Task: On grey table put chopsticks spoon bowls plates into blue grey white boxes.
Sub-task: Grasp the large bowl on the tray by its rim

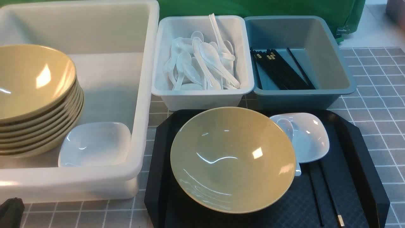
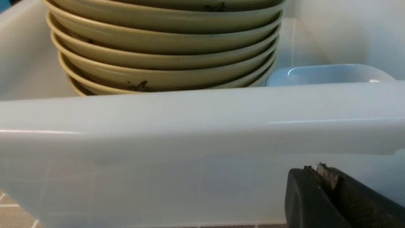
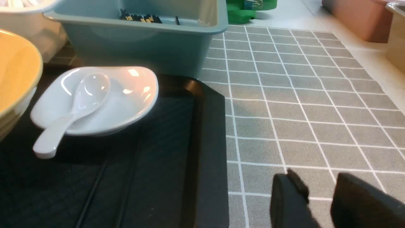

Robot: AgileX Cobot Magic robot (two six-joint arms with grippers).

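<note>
On the black tray [image 1: 357, 152] sit a tan bowl [image 1: 232, 158], a white plate [image 1: 311, 139] holding a white spoon [image 1: 286, 126], and a pair of black chopsticks [image 1: 329, 190]. The plate [image 3: 126, 101] and spoon [image 3: 85, 95] also show in the right wrist view. My right gripper [image 3: 316, 186] is open and empty over the grey table [image 3: 300, 95], beside the tray's edge; it is outside the front view. My left gripper [image 2: 319, 171] is shut and empty, low in front of the big white tub's near wall [image 2: 190, 120].
The tub [image 1: 145, 95] holds a stack of tan bowls [image 1: 34, 95] and a white plate [image 1: 95, 144]. Behind the tray, the small white bin [image 1: 202, 98] holds several spoons and the blue-grey bin [image 1: 332, 57] holds several chopsticks [image 1: 281, 69].
</note>
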